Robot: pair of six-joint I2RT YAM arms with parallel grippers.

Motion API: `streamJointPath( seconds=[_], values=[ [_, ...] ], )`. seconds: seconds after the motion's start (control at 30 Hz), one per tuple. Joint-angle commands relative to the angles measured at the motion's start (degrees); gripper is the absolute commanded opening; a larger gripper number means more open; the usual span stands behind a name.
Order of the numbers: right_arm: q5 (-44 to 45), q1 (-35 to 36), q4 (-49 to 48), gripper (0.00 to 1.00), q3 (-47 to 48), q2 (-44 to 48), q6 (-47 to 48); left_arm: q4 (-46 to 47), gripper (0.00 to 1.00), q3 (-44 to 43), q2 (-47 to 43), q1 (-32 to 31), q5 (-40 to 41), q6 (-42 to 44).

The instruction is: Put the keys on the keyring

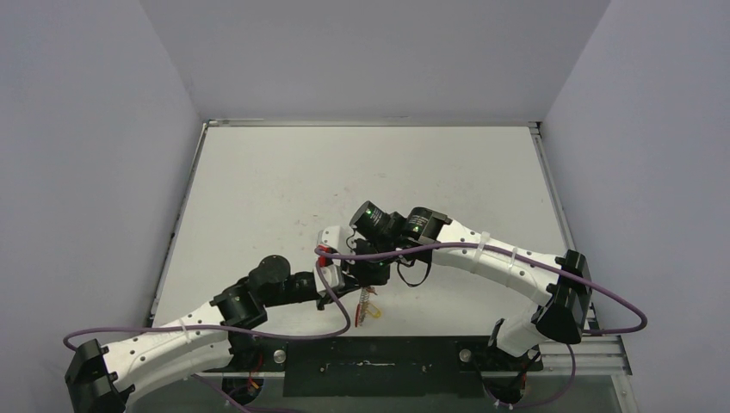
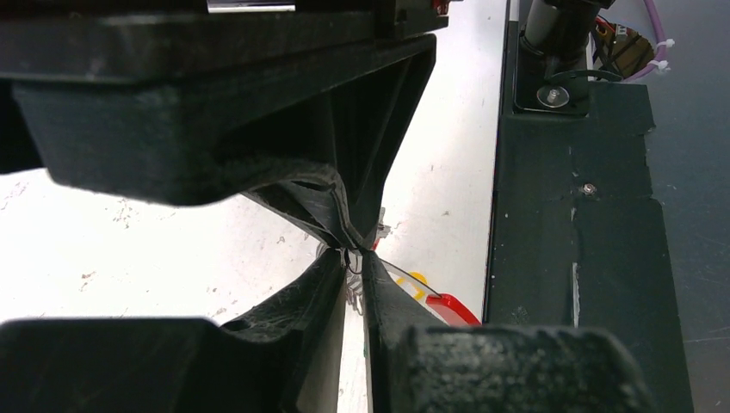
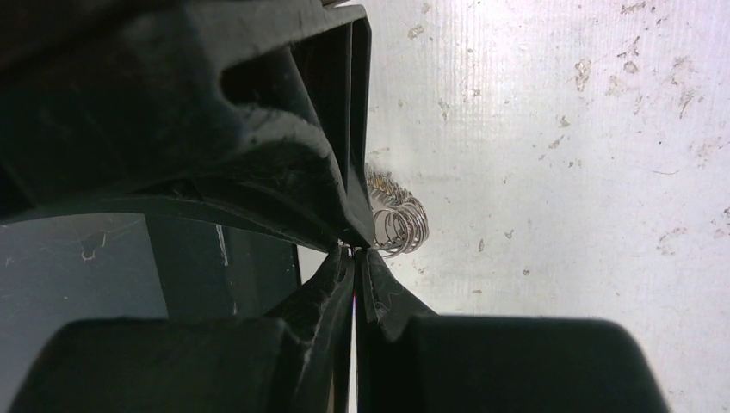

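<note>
Both grippers meet well above the table [image 1: 284, 185] near its front edge. The keyring [image 1: 368, 301], a silvery coiled wire, hangs below them, with the yellow-headed key [image 1: 373, 317] at its lower end. My right gripper [image 3: 354, 250] is shut on the wire just beside the coil [image 3: 398, 222]. My left gripper [image 2: 354, 255] has its tips pinched together on a thin end of the keyring wire [image 2: 355, 265]. Just behind its right finger, the red key head [image 2: 454, 309] and the yellow key head [image 2: 417, 285] show, a silver blade running up toward the tips. The rest of the ring is hidden by fingers.
The black base plate [image 1: 370, 366] runs along the table's near edge, close in front of the hanging keys [image 2: 568, 215]. Purple cables [image 1: 284, 331] loop around both arms. Grey walls enclose the table on the left, right and back.
</note>
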State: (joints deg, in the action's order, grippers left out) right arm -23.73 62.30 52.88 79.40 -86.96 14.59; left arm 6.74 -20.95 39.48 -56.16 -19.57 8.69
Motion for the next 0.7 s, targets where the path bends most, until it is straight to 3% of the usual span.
streamJointPath(
  seconds=[0.0, 0.17, 0.4, 0.47, 0.57, 0.67],
  values=[
    [-1.1, 0.7, -2.9, 0.00, 2.0, 1.3, 0.4, -1.4, 0.11, -2.4, 1.1, 0.0, -0.3, 0.7],
    [-1.2, 0.7, -3.0, 0.00, 2.0, 1.4, 0.5, -2.1, 0.18, -2.6, 0.8, 0.0, 0.0, 1.0],
    [-1.9, 0.8, -3.1, 0.00, 1.9, 1.7, 0.9, -0.3, 0.19, -2.3, 3.1, 0.0, -1.3, 0.9],
    [-2.0, 0.7, -3.2, 0.00, 1.8, 1.8, 0.9, -0.4, 0.17, -2.5, 3.7, 0.0, -1.4, 1.1],
    [-2.0, 0.7, -3.4, 0.00, 1.6, 2.0, 1.0, -1.0, 0.01, -2.8, 4.4, 0.0, -1.8, 1.6],
    [-2.1, 0.7, -3.4, 0.00, 1.6, 1.9, 1.0, -0.9, 0.00, -3.0, 4.4, -0.1, -1.9, 1.8]
  ],
)
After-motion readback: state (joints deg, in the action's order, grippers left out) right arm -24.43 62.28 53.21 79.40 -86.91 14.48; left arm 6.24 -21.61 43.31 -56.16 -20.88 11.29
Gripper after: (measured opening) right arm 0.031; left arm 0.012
